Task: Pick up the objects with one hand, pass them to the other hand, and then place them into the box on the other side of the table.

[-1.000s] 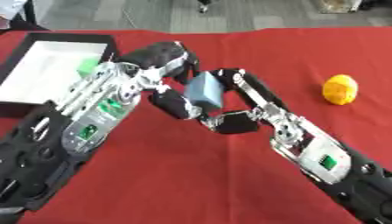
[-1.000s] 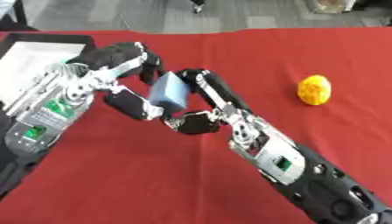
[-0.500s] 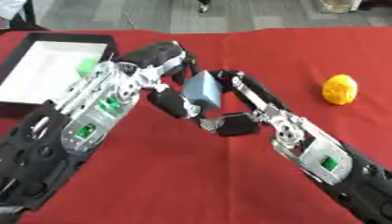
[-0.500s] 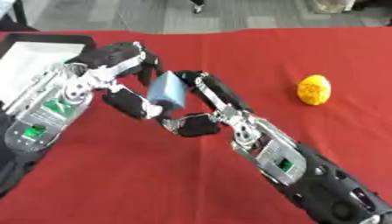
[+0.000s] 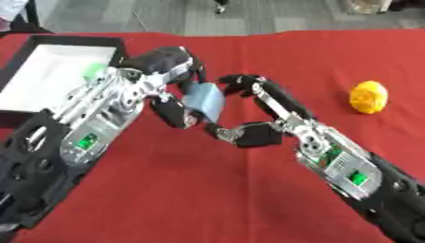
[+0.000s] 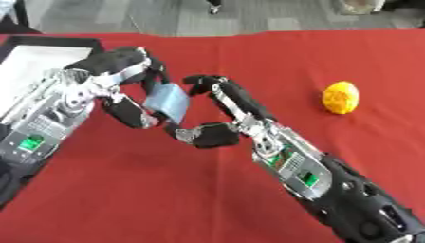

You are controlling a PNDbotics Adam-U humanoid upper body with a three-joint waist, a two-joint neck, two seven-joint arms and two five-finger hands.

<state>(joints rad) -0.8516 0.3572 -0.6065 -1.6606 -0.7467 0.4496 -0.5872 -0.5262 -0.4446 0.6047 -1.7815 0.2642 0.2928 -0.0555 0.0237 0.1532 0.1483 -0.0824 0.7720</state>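
Note:
A pale blue block (image 5: pixel 203 100) hangs above the red table (image 5: pixel 207 190) near its middle. My left hand (image 5: pixel 162 64) comes in from the left and has its fingers and thumb curled round the block. My right hand (image 5: pixel 282 114) faces it from the right, fingers spread above and thumb below, a small gap from the block's right edge. A yellow, bumpy, roundish object (image 5: pixel 368 96) lies on the cloth at the right. The box (image 5: pixel 25 52), black-rimmed with a white inside, stands at the far left, partly hidden by my left arm.
Something small and green (image 5: pixel 94 70) shows inside the box by its right wall. Grey floor lies beyond the table's far edge. Both forearms cross the lower half of the view.
The block has shifted slightly left with my left hand. My right hand's fingers, which were against the block, now stand just off it.

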